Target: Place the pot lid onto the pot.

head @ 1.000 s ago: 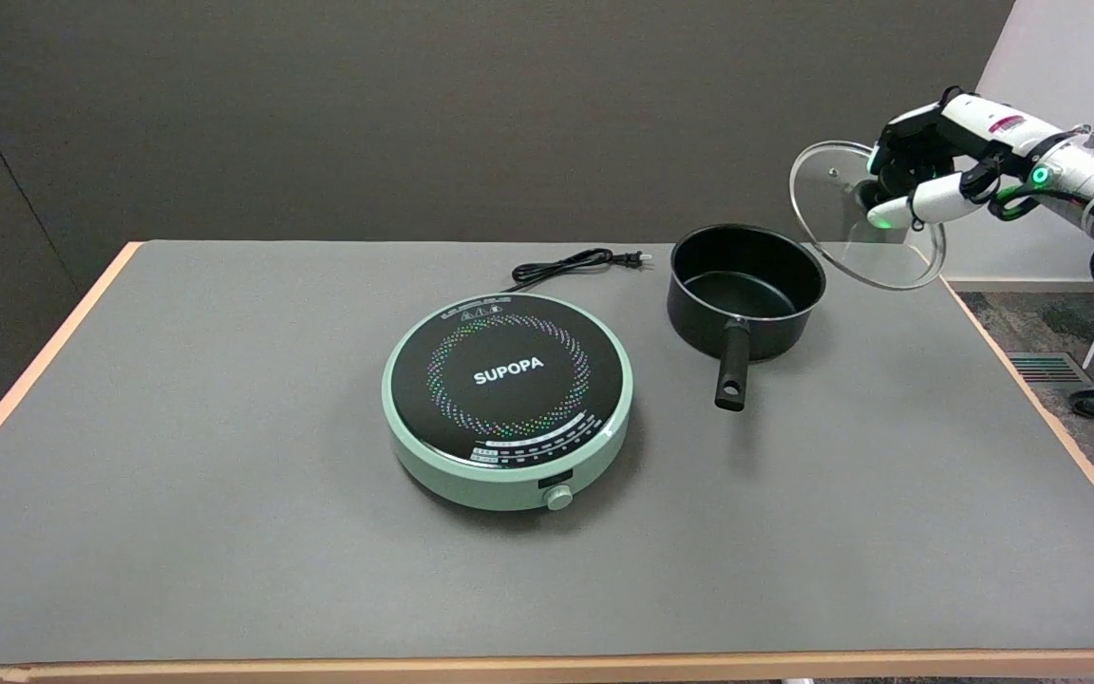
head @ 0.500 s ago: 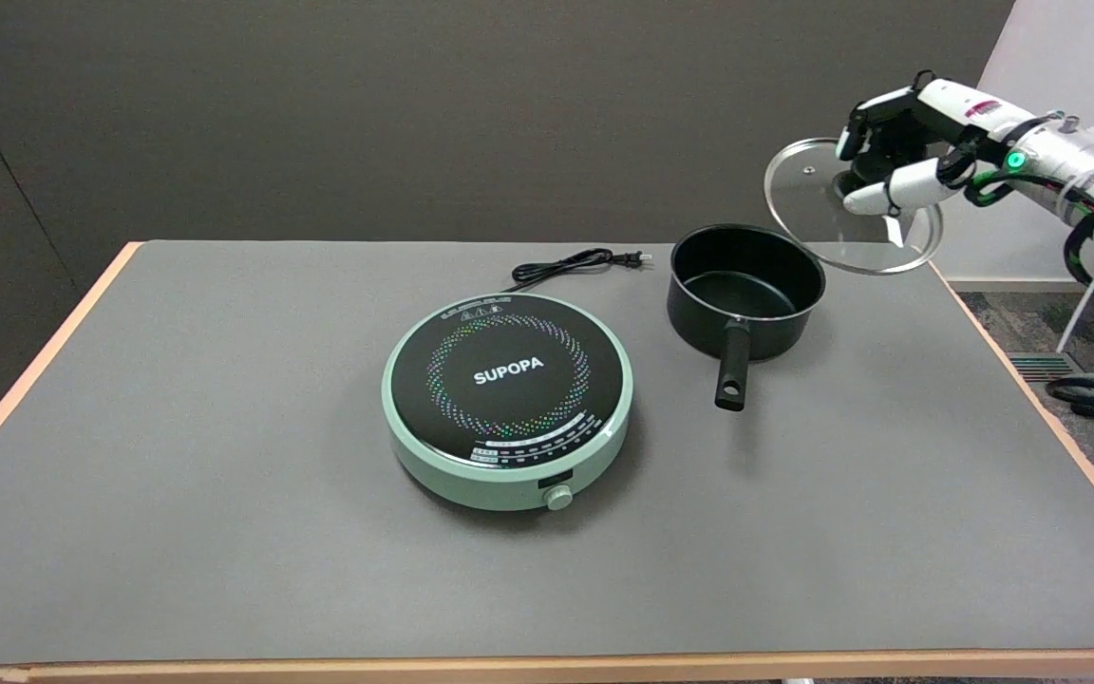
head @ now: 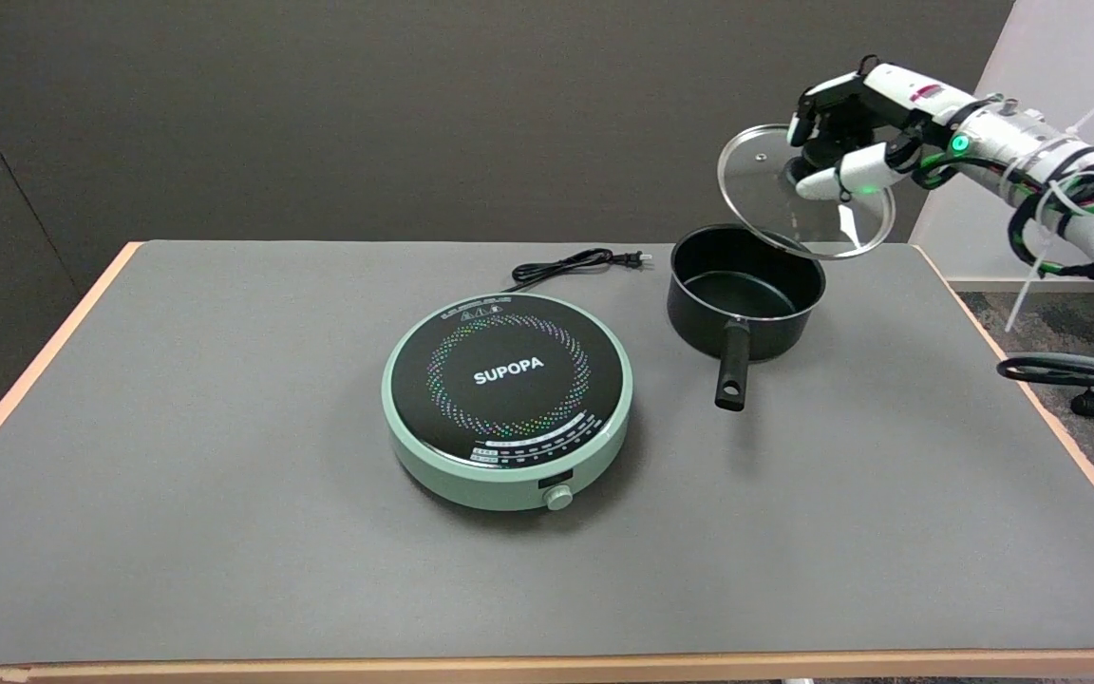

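Note:
A black pot [head: 746,290] with a long black handle pointing toward the near side stands on the grey table, right of centre. A round glass pot lid [head: 775,214] with a metal rim hangs tilted in the air above the pot's far right rim. My right hand [head: 841,133] holds the lid by its knob, reaching in from the right, with the fingers wrapped over the knob so that it is hidden.
A mint-green induction cooker [head: 507,397] with a black top sits mid-table, left of the pot. Its black power cord [head: 571,266] lies coiled behind it. The table's right edge [head: 1031,389] runs close to the pot's right.
My right hand has carried the lid leftward, from beyond the pot's right side to above its far right rim. The pot and cooker have not moved.

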`<state>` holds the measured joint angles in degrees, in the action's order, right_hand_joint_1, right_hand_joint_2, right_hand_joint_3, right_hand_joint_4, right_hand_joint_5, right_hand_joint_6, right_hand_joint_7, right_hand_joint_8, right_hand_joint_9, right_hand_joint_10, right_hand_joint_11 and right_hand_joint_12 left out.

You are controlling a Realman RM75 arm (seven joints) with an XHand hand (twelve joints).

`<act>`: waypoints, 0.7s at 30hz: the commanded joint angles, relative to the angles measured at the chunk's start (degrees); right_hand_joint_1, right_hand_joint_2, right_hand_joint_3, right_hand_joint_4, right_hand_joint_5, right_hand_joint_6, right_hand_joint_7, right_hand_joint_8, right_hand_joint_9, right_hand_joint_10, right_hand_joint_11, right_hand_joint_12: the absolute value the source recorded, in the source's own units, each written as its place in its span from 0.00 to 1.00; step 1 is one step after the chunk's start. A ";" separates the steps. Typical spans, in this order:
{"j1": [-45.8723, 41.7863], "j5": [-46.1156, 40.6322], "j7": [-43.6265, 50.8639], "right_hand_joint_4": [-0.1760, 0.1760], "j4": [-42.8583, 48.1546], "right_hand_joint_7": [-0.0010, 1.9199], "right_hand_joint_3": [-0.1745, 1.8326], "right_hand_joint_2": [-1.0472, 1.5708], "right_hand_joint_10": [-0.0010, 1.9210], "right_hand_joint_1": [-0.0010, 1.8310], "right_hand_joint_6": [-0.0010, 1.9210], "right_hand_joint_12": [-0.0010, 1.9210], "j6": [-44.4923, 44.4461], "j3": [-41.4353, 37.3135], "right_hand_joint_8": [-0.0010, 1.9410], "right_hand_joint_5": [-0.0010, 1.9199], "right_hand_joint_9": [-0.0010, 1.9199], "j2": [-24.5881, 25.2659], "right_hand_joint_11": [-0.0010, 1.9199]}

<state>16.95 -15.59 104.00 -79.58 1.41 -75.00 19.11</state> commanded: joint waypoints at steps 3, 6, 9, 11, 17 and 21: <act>22.36 2.61 -0.17 1.00 4.22 0.49 0.27 0.76 0.68 0.74 0.56 0.94 0.21 24.91 0.59 0.37 0.45 3.41 0.36; 26.73 2.61 -0.42 1.00 5.94 0.49 0.28 0.76 0.69 0.74 0.57 0.93 -0.03 31.94 0.59 0.37 0.45 3.80 0.36; 32.62 2.61 -0.42 1.00 8.23 0.49 0.28 0.76 0.69 0.74 0.57 0.93 0.21 39.84 0.59 0.37 0.45 4.43 0.36; 36.00 2.65 -0.42 1.00 9.86 0.49 0.28 0.76 0.69 0.74 0.57 0.93 0.32 43.87 0.59 0.37 0.45 5.04 0.36; 39.16 2.93 -0.42 1.00 12.92 0.49 0.28 0.76 0.69 0.74 0.57 0.93 0.93 47.19 0.59 0.37 0.46 5.69 0.36; 39.36 3.76 -0.61 1.00 14.40 0.49 0.28 0.76 0.69 0.74 0.57 0.92 0.93 47.27 0.59 0.37 0.46 5.73 0.37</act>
<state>42.68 -13.43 103.78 -72.81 1.66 -44.14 22.73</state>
